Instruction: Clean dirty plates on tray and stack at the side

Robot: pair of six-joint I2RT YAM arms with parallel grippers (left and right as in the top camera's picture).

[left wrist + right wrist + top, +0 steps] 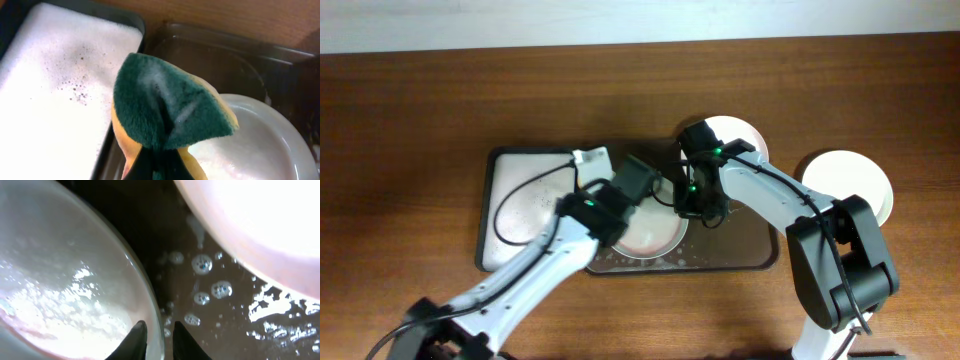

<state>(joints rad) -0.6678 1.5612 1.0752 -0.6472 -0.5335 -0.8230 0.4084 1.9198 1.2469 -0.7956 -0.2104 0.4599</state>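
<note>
While the soapy plate (645, 235) lies in the left half of the tray (750, 258), its rim on the right-hand side is pinched between the closed-in fingers of the right gripper (160, 327). A green-and-yellow sponge (170, 105) is clamped in the left gripper (628, 188) and held over the tray's left end. The plate's centre lies nearer the robot and to the right of it. Being round, the plate offers no long axis. The wipe is judged to fall to the left arm, which is nearer the centre. A second plate (735, 130) overlaps the tray's far right corner. A third plate (855, 180) is set off the tray's right end.
</note>
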